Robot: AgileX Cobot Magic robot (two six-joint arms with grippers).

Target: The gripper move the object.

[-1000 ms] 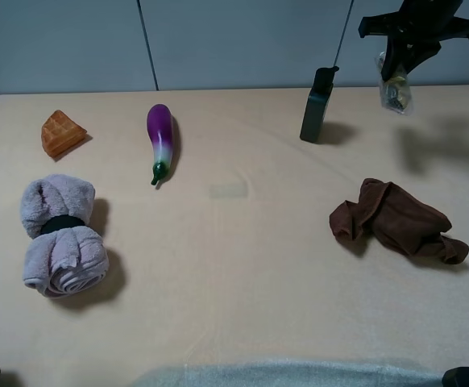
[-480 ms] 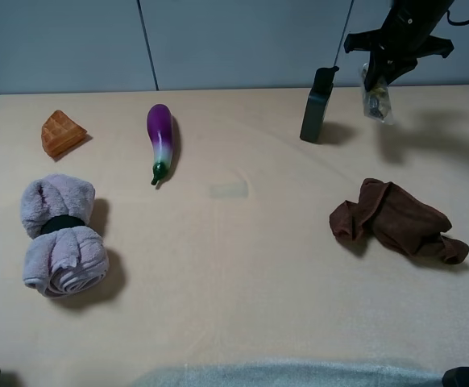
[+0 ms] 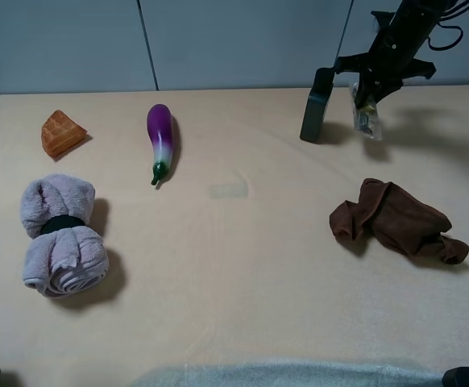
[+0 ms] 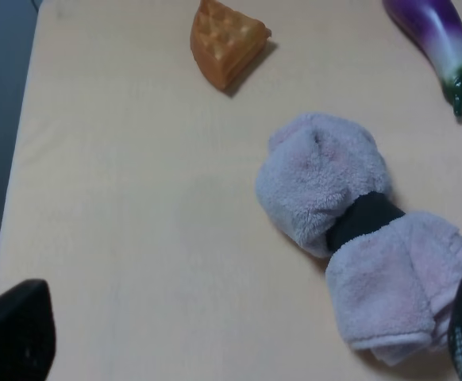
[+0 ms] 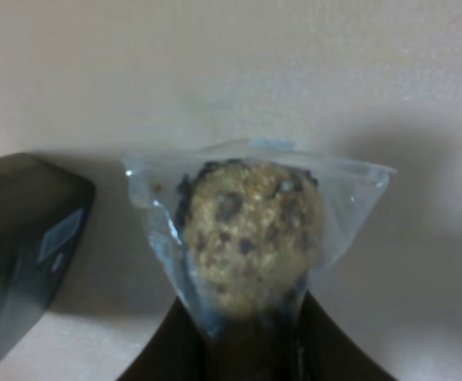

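Note:
My right gripper (image 3: pixel 369 87) is shut on a clear plastic bag with a cookie (image 3: pixel 365 115) inside, hanging above the table at the back right, just right of an upright black box (image 3: pixel 315 106). In the right wrist view the bagged cookie (image 5: pixel 251 238) hangs from my fingers, with the black box (image 5: pixel 21 238) beside it. My left gripper is high above the table at the front left; only its dark fingertips (image 4: pixel 13 337) show in the left wrist view, spread wide with nothing between them.
A rolled grey towel with a black band (image 3: pixel 60 234) (image 4: pixel 358 238), an orange waffle wedge (image 3: pixel 61 133) (image 4: pixel 227 44) and a purple eggplant (image 3: pixel 160 139) (image 4: pixel 437 32) lie on the left. A crumpled brown cloth (image 3: pixel 396 220) lies at the right.
My right gripper has moved left and down with the bagged cookie, toward the black box. The left arm has not moved.

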